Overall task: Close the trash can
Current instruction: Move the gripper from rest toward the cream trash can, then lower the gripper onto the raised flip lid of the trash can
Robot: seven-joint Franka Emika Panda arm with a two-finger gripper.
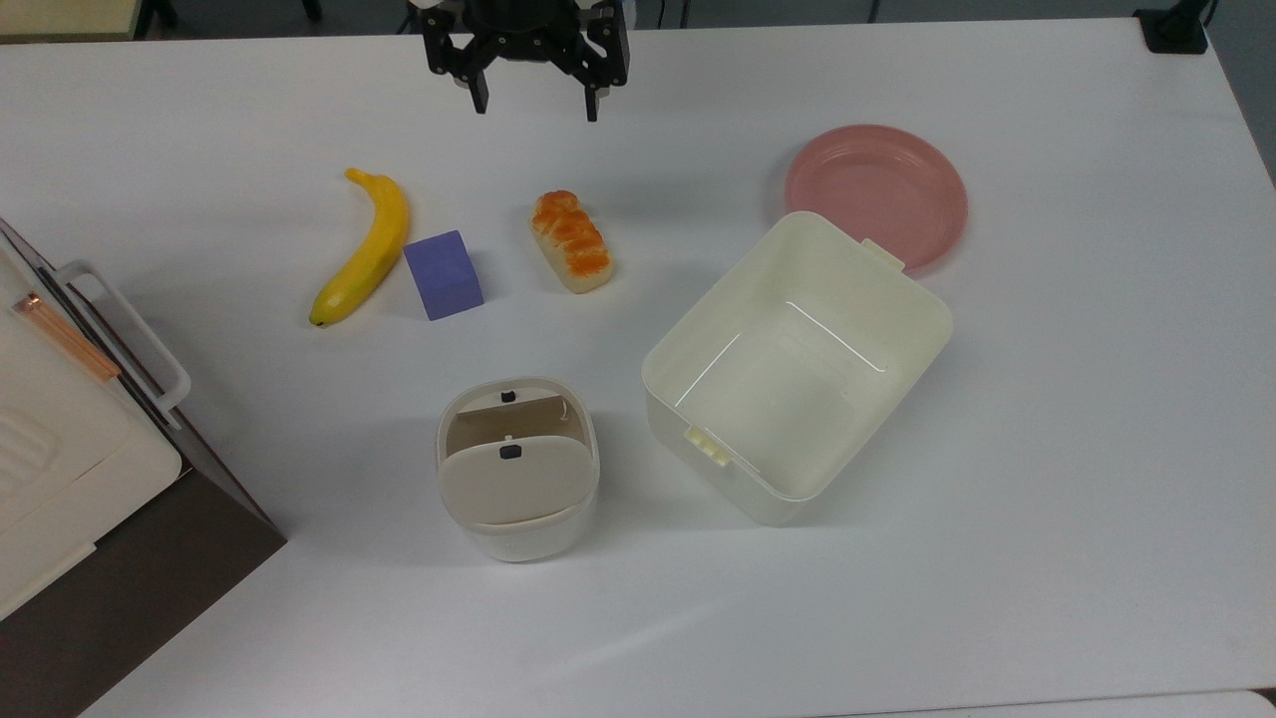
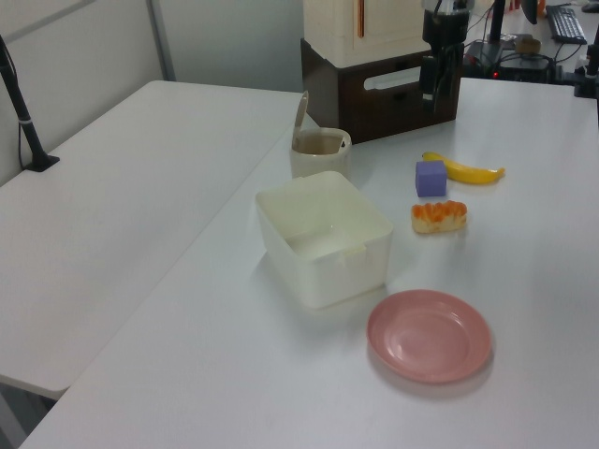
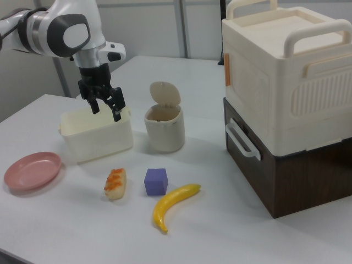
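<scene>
White table (image 1: 1047,449), lid-up trash can (image 1: 516,469) well apart from spread-fingered claw (image 1: 535,105).

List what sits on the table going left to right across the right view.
Pink plate → cream lidless box → orange bread roll → trash can, lid up → banana → stacked cream and brown cabinet.
</scene>
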